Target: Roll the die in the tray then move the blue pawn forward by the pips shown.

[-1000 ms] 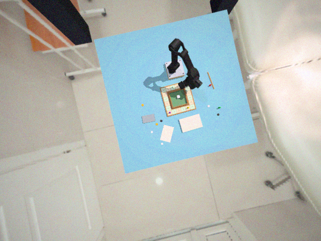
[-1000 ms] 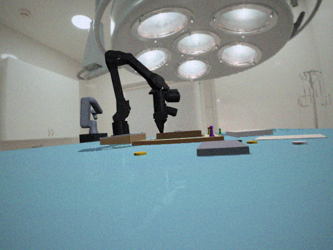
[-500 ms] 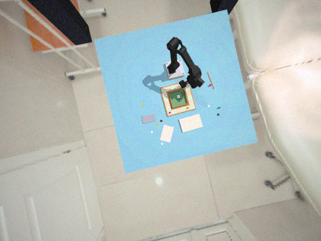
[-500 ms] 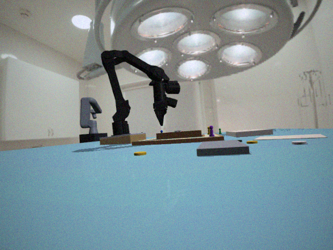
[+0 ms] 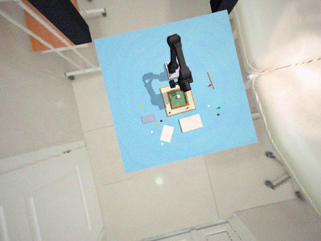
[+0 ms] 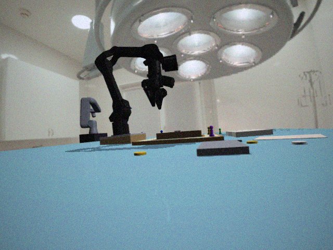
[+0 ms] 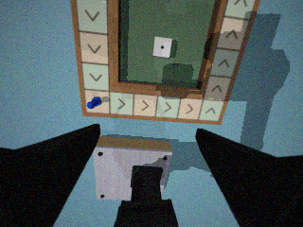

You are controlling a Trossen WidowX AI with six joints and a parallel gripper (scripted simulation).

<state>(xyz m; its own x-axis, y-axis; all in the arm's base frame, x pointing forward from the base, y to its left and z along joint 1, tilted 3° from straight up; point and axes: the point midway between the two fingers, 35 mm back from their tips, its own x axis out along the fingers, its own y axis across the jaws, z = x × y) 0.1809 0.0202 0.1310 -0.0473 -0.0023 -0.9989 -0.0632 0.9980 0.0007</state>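
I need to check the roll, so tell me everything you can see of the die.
The die is a small white cube lying flat on the green floor of the tray, near its middle and apart from the brown walls. Its top face shows a single dark pip. Nothing touches it but the tray floor; the gripper is open and well above it.
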